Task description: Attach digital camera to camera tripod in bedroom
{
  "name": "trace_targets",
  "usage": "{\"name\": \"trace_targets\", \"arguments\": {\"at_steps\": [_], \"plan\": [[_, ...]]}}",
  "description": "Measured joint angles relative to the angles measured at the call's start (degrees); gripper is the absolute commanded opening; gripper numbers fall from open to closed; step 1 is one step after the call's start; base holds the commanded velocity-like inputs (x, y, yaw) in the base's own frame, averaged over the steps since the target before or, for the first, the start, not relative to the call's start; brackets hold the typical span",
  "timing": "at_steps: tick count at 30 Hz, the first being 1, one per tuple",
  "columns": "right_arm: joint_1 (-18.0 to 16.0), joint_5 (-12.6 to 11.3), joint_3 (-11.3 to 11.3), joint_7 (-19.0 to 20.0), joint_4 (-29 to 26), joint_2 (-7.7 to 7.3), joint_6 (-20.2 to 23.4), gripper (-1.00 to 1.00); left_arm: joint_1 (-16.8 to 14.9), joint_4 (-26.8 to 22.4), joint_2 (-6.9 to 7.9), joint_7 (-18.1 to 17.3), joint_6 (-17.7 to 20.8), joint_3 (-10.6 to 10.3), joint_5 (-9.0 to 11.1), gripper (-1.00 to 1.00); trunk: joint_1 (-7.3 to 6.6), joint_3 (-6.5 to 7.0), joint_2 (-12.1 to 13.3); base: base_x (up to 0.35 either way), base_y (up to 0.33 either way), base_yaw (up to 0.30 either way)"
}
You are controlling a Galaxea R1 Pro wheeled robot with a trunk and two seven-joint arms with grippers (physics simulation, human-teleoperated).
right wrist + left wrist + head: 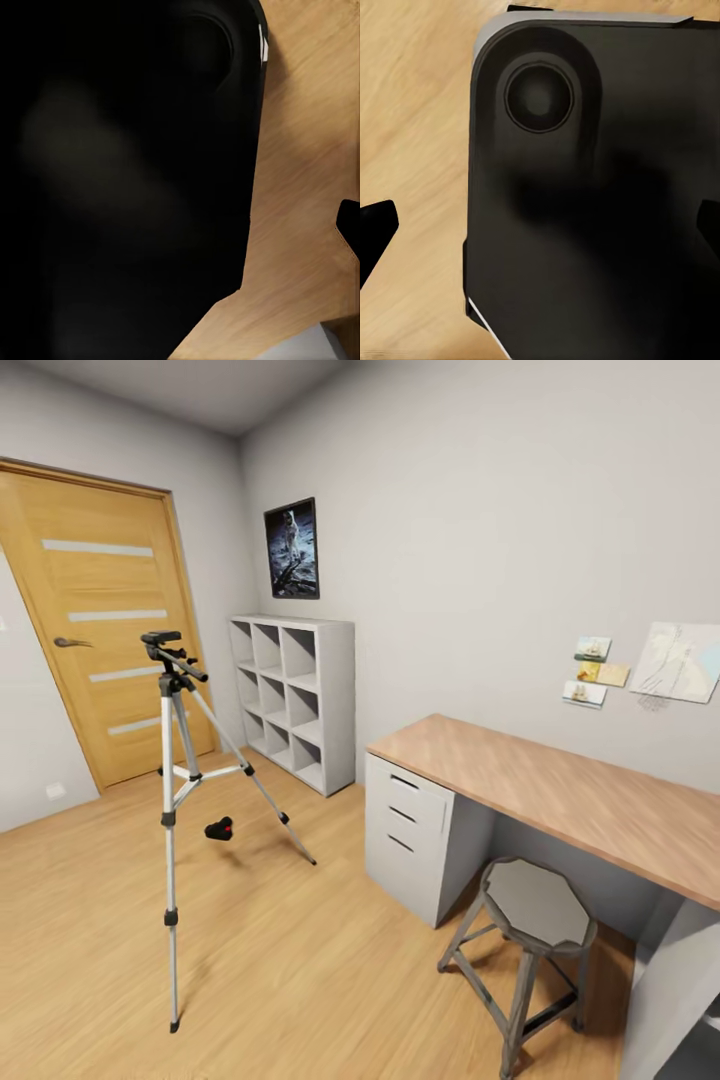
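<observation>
The camera tripod [172, 760] stands upright on the light wood floor, left of the middle of the head view, its silver legs spread and its dark head [165, 644] bare on top. The digital camera [219, 828], small and black with a red spot, lies on the floor between the tripod's legs, just behind them. My left gripper [540, 232] hangs open over the robot's black base, fingertips [376, 225] far apart. One fingertip [349, 225] of my right gripper [180, 232] sits at the frame's edge, set wide; nothing is held.
A white cube shelf [296, 698] stands against the far wall beside a wooden door [100, 620]. A wooden-top desk [560, 790] with white drawers and a grey stool [530, 940] fill the right. Open floor lies between me and the tripod.
</observation>
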Motion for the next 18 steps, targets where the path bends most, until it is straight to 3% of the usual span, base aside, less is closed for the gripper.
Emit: {"name": "trace_targets", "arguments": {"at_steps": [9,13,18], "plan": [[0.0,0.0,-0.1,0.0,-0.1,0.02,-0.1,1.00,0.0,0.0,-0.03,0.2,0.0,0.4,1.0,1.00,0.00,0.00,0.0,0.000,0.000,0.275],[0.0,0.1,0.0,0.0,-0.1,0.29,0.0,1.00,0.0,-0.2,-0.03,0.4,0.1,0.8,2.9,1.00,0.00,0.00,0.0,0.000,0.000,0.277],[0.0,0.1,1.8,0.0,-0.1,0.46,0.0,1.00,0.0,-0.6,0.50,0.4,0.1,0.9,6.2,1.00,0.00,0.00,0.0,0.000,0.000,0.277]]}}
